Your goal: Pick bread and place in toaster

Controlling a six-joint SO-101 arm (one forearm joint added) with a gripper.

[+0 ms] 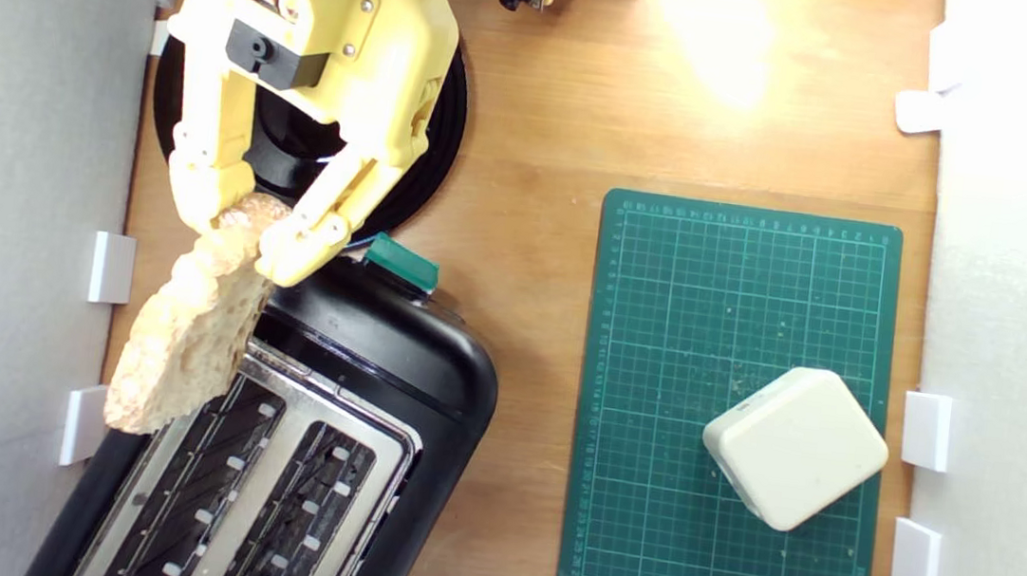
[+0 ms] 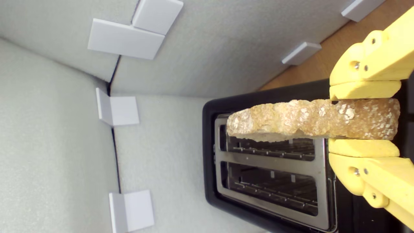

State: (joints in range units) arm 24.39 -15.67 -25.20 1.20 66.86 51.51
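A: Nearest us, our yellow plastic gripper (image 2: pixel 364 121) has its two fingers clamped on one end of the rustic tan-crusted bread slice (image 2: pixel 291 124), held on edge in the air.

B: Where does the slice sit relative to the large black two-slot toaster with its silver top plate (image 1: pixel 413 382)?

A: Above its outer edge. In the exterior view it overhangs the toaster's left rim, beside the nearer slot, not yet in it.

B: What could go wrong?

A: We judge the slice is not lined up with the slot, so lowering it now could catch the metal rim, or drop it outside against the wall.

B: What is in the slots?

A: Both look empty, showing only wire guides. Beyond, a round black plate (image 1: pixel 438 142) lies under the arm; we cannot tell whether it holds anything.
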